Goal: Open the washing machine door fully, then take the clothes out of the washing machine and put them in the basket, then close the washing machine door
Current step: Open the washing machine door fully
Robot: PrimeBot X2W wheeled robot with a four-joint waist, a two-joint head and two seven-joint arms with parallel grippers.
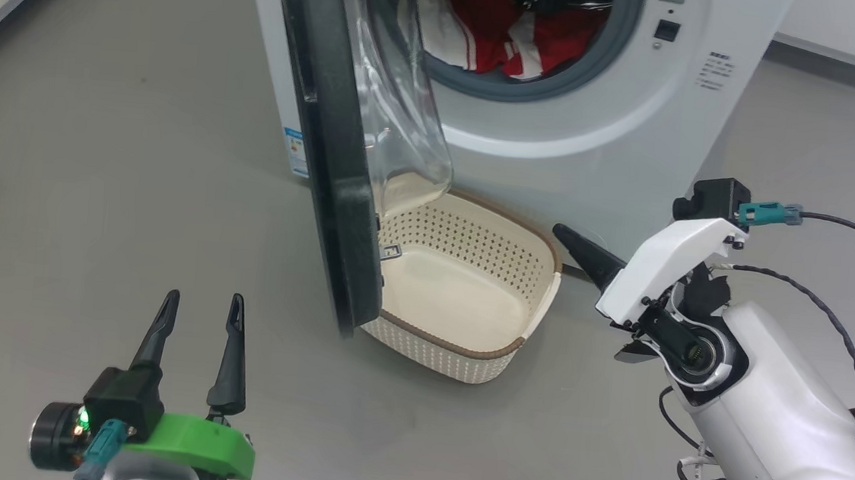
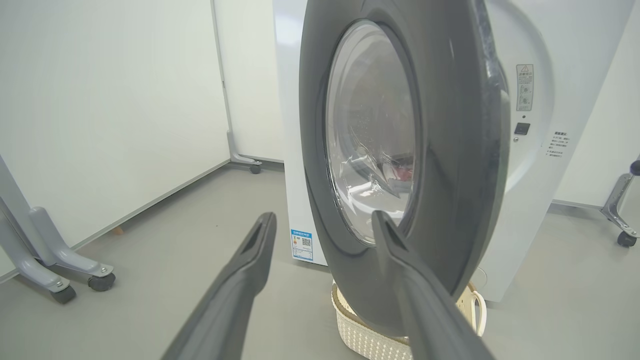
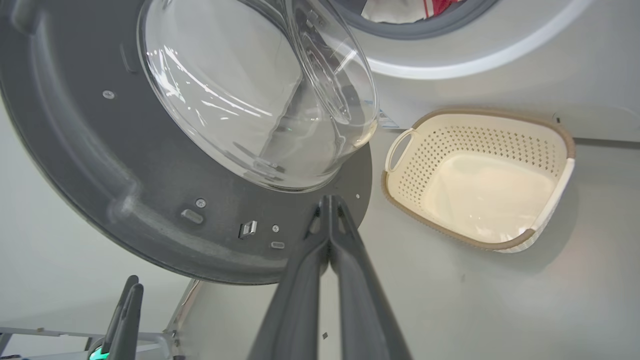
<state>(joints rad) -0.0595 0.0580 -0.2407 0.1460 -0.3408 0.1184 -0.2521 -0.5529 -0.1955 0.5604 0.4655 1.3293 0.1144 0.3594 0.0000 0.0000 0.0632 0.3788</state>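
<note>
Floor: smooth grey floor (image 1: 100,130) bounded by white wall (image 2: 100,75) panels; grey castored stand legs (image 2: 60,255) stand at its edge by the wall.
Washing machine: large white front-loading washing machine (image 1: 595,146) stands at the floor's far side, with a grey rubber gasket (image 1: 519,91) ringing the drum mouth.
Door: round door (image 1: 335,156) with a wide glossy black rim and bulging clear glass bowl, swung out on the machine's left side and near edge-on in the head view. Its lower rim hangs over the basket's left end; contact there cannot be told.
Clothes: red clothes (image 1: 490,24) with white panels and striped trim lie inside the drum, against the lower gasket.
Basket: small cream perforated plastic basket (image 1: 474,232) with a brown woven-look rim, on the floor just before the machine's front, below the drum mouth.
Left gripper: left gripper (image 1: 205,299) hovers over the floor's near left. Fingers are spread wide and hold nothing, pointed at the door's outer face and apart from it.
Right gripper: right gripper (image 1: 560,231) sits low, near the basket's right end. Fingers are pressed together with nothing between them. In the right wrist view the tips overlap the door's inner rim; contact uncertain.
</note>
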